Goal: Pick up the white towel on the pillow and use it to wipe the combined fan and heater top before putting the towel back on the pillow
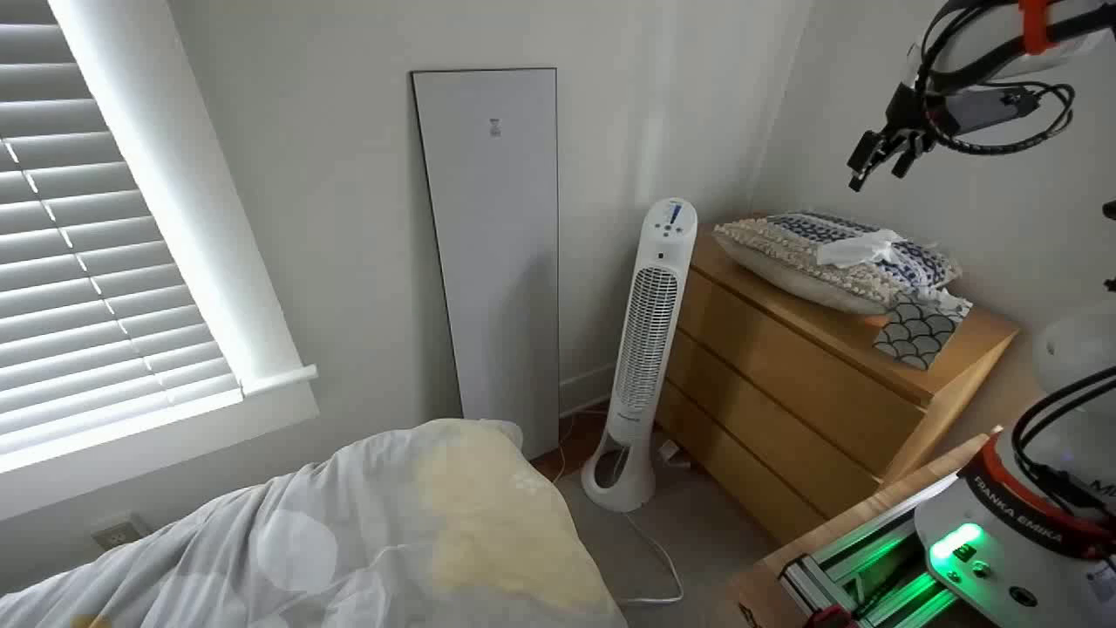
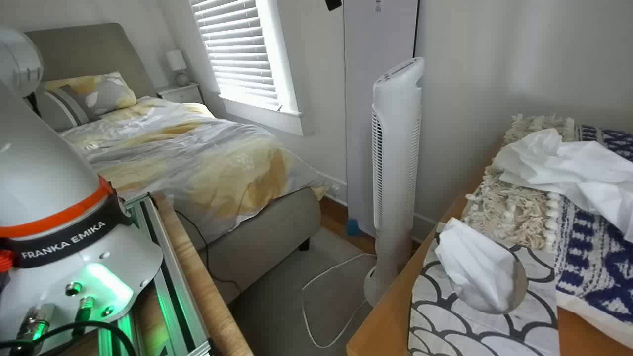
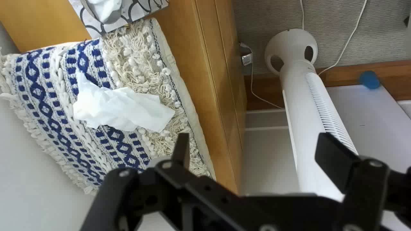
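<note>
The white towel (image 1: 859,249) lies crumpled on the patterned pillow (image 1: 785,263). The towel (image 2: 576,160) and the pillow (image 2: 588,262) show at the right in an exterior view, and the towel (image 3: 120,109) and pillow (image 3: 70,134) at the left of the wrist view. The white tower fan and heater (image 1: 647,336) stands upright beside the dresser; its top panel (image 1: 671,218) has buttons. The fan (image 2: 395,148) shows from its side and also in the wrist view (image 3: 305,106), where its top is hidden. My gripper (image 1: 881,174) is open and empty, above the pillow; its spread fingers (image 3: 253,141) show in the wrist view.
The pillow rests on a wooden dresser (image 1: 785,375). A patterned tissue box (image 2: 482,316) with a white tissue stands at the dresser's near end. A pale panel (image 1: 497,244) leans on the wall behind the fan. The bed (image 1: 418,532) and a white cord (image 2: 321,343) are nearby.
</note>
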Robot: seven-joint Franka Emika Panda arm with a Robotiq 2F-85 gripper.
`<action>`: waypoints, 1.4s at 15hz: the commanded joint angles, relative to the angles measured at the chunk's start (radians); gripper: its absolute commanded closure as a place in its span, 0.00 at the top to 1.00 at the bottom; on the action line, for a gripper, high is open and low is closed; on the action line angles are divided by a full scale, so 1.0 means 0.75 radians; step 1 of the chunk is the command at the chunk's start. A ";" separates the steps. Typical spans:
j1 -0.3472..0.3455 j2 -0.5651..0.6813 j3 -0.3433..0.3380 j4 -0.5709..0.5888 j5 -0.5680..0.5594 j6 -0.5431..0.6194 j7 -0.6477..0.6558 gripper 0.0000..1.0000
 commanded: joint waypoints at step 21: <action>-0.176 0.558 -0.096 0.154 0.113 0.551 0.541 1.00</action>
